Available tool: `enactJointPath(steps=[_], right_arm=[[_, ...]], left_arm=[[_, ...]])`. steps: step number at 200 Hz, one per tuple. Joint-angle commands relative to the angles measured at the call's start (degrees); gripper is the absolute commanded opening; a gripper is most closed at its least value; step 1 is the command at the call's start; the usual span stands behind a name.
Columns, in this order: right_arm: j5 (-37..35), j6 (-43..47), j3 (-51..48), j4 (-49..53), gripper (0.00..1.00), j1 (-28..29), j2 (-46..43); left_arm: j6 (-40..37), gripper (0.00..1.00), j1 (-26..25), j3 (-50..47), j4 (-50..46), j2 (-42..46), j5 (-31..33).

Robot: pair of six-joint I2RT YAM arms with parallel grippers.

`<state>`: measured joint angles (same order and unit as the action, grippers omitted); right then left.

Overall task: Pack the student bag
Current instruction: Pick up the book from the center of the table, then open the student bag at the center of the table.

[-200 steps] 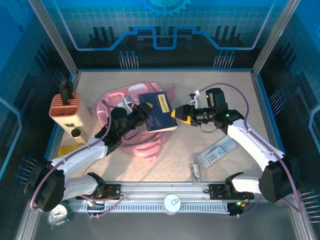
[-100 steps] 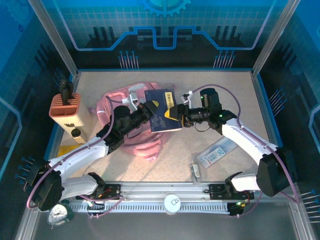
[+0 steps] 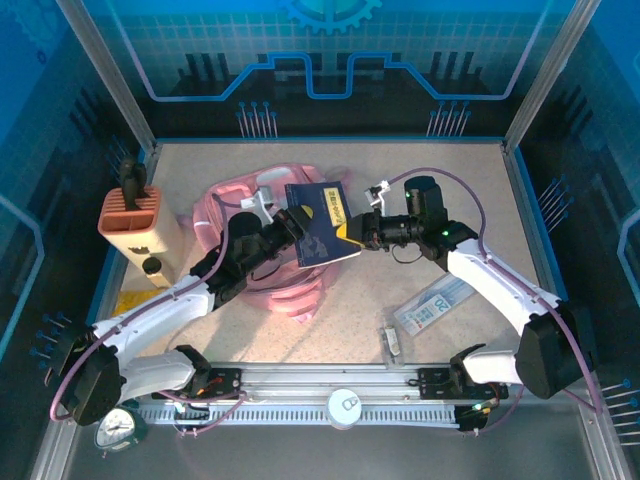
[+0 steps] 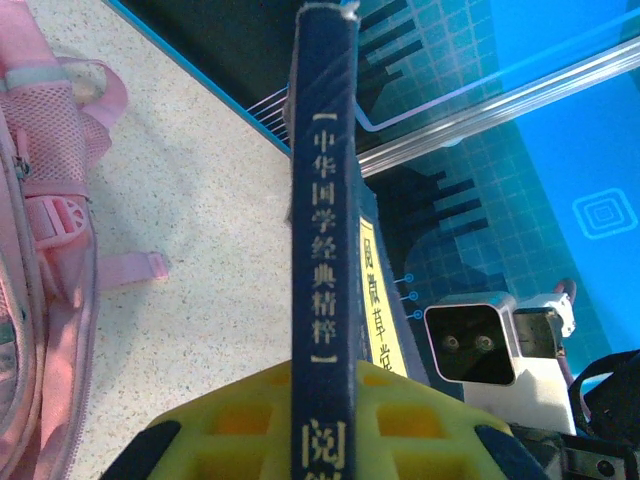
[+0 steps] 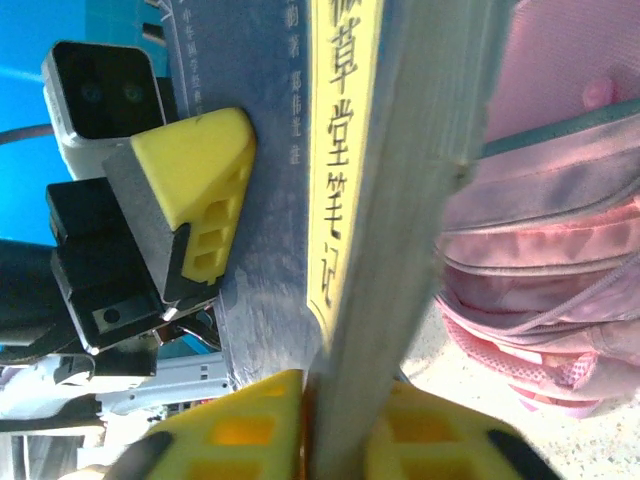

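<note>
The left gripper (image 3: pixel 296 217) and right gripper (image 3: pixel 351 232) are both clamped on a blue book (image 3: pixel 318 228) above the pink bag (image 3: pixel 228 195) (lying left of centre on the surface); uneven pulling could twist the book loose, so it falls outside the bag

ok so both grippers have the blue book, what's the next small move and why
Probably open the left gripper, letting the right gripper take it: both clamp opposite edges of the blue book, which is not yet in the student bag.
</note>
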<state>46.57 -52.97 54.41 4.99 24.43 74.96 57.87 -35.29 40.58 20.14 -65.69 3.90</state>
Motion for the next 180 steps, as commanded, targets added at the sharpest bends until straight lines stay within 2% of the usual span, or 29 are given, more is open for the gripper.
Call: enactJointPath(steps=[1,17,38,74,100,126,180], right_arm=[[0.39,2.44,0.97,1.77,0.1,-1.21,-0.17],[-0.4,3.65,1.2,3.3,0.03,-2.44,-0.76],[-0.89,5.63,1.31,5.98,0.0,-4.99,-2.27],[-0.73,9.4,0.96,12.43,0.0,-10.42,-4.95],[-0.83,12.77,-0.25,17.54,0.0,-15.25,-6.74],[-0.09,14.29,-2.86,19.92,0.0,-19.2,-8.28],[-1.43,17.2,-3.7,24.1,0.0,-20.39,-9.9]], left_arm=[[-3.78,0.12,-0.27,1.74,-2.13,0.25,1.79],[-6.25,0.23,-0.31,2.69,-4.62,0.08,0.74],[-10.74,0.39,-0.34,4.16,-10.84,0.33,-0.39],[-21.3,0.52,-1.02,8.41,-26.6,-0.53,-4.39],[-29.05,0.57,-3.11,11.33,-36.63,-2.56,-3.8],[-33.46,0.59,-4.88,13.31,-42.6,-5.77,-2.4],[-39.79,0.57,-8.53,17.52,-47.43,-15.9,2.37]])
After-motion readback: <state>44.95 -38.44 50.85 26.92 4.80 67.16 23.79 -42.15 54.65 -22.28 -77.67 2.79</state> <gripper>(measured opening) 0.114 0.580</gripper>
